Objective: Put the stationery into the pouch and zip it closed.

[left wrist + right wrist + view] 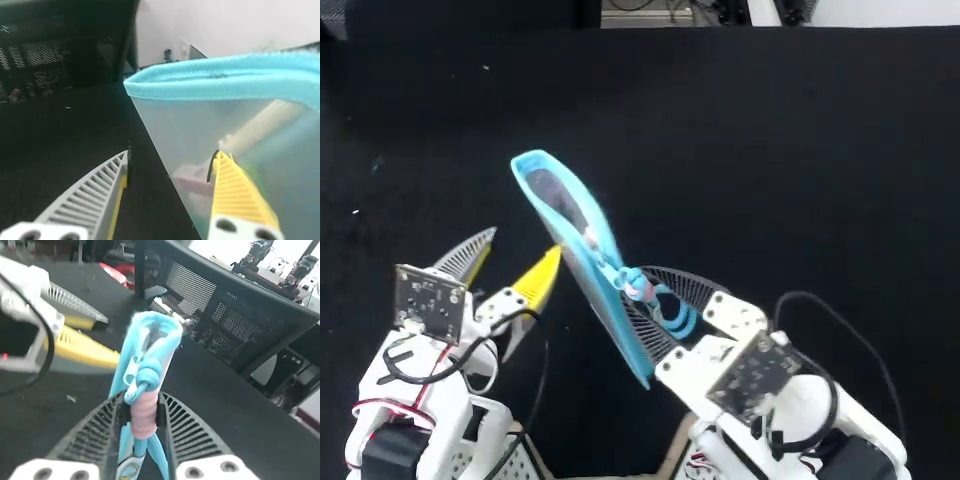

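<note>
The pouch [582, 240], translucent with a light blue rim, is held up off the black table and tilts away from the arms. My right gripper [144, 405] is shut on the pouch's [150, 335] near end, pinching it at the pink zipper pull [144, 414]; a blue cord [675, 312] loops beside it. My left gripper [172, 156] is open, its yellow finger [239, 195] lying against the pouch's [225, 77] side and its grey finger [95, 195] over the table. Through the wall I see stationery: a cream stick [265, 125] and a pinkish piece [192, 181].
The black table [770, 150] stretches wide beyond the pouch to its far edge. Dark mesh furniture [235, 320] stands in the room behind. The two arm bases [420, 420] sit at the near edge.
</note>
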`<action>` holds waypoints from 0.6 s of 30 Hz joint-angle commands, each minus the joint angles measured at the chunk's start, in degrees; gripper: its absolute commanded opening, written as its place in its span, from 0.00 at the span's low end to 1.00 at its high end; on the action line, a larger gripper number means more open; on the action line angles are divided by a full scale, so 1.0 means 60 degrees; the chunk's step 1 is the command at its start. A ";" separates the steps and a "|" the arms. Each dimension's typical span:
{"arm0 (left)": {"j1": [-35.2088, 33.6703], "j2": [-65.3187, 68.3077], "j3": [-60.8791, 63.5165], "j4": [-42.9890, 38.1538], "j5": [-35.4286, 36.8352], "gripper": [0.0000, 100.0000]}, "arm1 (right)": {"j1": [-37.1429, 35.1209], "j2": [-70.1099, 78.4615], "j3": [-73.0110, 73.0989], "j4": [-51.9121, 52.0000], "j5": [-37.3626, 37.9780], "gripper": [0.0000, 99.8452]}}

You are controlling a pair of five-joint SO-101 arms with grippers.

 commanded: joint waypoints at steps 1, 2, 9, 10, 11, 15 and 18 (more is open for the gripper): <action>0.1282 0.0029 -0.0945 0.0864 -0.0015 0.27 | 0.0147 -0.0051 0.0051 -0.0073 -0.0440 0.01; 0.1634 0.0029 -0.1077 0.1143 -0.0015 0.27 | 0.0147 -0.0051 0.0110 -0.0190 -0.0454 0.01; 0.3832 0.0044 -0.1502 0.1802 -0.0015 0.27 | 0.0132 -0.0212 0.0652 -0.0513 -0.0777 0.01; 0.3993 0.0044 -0.1443 0.1832 -0.0015 0.27 | 0.0132 -0.0344 0.0623 -0.0498 -0.1026 0.01; 0.4125 0.0044 -0.1458 0.1993 -0.0015 0.27 | 0.0132 -0.0535 0.0593 -0.0513 -0.1216 0.01; 0.4974 0.0044 -0.1736 0.2696 -0.0015 0.27 | 0.0147 -0.1341 0.0886 -0.0571 -0.1392 0.01; 0.5458 0.0044 -0.2000 0.2813 -0.0015 0.27 | 0.0147 -0.1853 0.1692 -0.0835 -0.1348 0.01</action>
